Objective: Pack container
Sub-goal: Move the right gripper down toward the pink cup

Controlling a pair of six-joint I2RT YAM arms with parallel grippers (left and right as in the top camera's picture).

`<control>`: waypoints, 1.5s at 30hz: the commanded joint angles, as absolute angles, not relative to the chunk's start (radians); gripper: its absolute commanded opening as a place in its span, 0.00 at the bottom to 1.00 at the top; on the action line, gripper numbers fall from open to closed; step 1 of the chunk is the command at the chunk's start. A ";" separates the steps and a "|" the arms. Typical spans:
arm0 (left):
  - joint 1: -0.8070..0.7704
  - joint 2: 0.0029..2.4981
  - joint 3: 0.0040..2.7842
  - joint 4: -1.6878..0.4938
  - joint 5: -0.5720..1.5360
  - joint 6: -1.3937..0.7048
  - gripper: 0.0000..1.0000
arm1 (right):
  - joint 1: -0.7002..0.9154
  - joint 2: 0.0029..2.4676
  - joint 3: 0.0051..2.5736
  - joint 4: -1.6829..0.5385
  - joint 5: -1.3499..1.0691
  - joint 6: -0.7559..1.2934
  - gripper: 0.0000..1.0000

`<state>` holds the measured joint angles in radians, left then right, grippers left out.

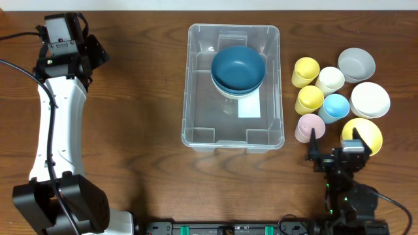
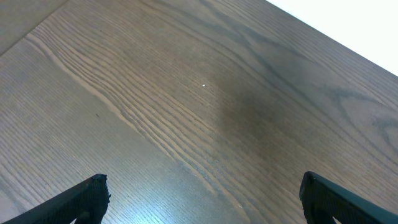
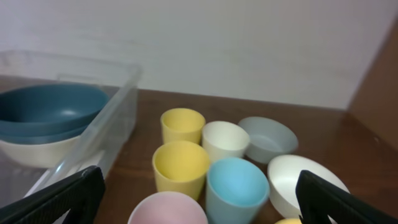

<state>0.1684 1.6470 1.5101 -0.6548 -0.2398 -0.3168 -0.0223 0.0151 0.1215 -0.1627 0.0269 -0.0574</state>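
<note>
Standing wide apart, the two black fingers of the right gripper [image 3: 199, 179] hold nothing. Straight ahead of the open jaws is a tight group of smooth, matt plastic tableware. A round pink cup [image 3: 166, 210] and a light blue cup [image 3: 236, 186] are nearest, just in front of the gap. Behind them come two yellow cups [image 3: 180, 165] and a cream cup [image 3: 225, 140]. Farther ahead lies a shallow grey bowl [image 3: 268, 138]. A white bowl [image 3: 298, 180] sits in front of the finger on the outer side. In the overhead view a yellow bowl [image 1: 364, 134] lies partly under that same finger.

The container [image 1: 233, 85], a clear rectangular plastic bin with rounded corners, stands ahead of the other finger of this gripper and off to its side, near the cups but apart from the jaws. On its base there is a white rectangular label [image 1: 249, 108]. A deep dark blue bowl [image 3: 50, 109] rests inside, nested on a paler cream bowl [image 3: 28, 152].

The left gripper [image 2: 203, 183] also has its jaws spread wide and empty. Below and ahead of them is only the brown wooden table [image 2: 186, 93] with long grain lines. The container is well apart from these jaws.
</note>
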 commanded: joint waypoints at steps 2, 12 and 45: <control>0.172 1.633 1.523 -0.659 -0.252 -0.315 0.98 | -0.033 0.047 0.303 -0.250 0.226 0.006 0.99; 0.172 1.633 1.523 -0.658 -0.252 -0.315 0.98 | -0.033 0.458 0.604 -0.490 0.255 0.041 0.99; 0.172 1.633 1.523 -0.658 -0.252 -0.315 0.98 | -0.165 0.950 0.604 -0.553 -0.012 0.410 0.82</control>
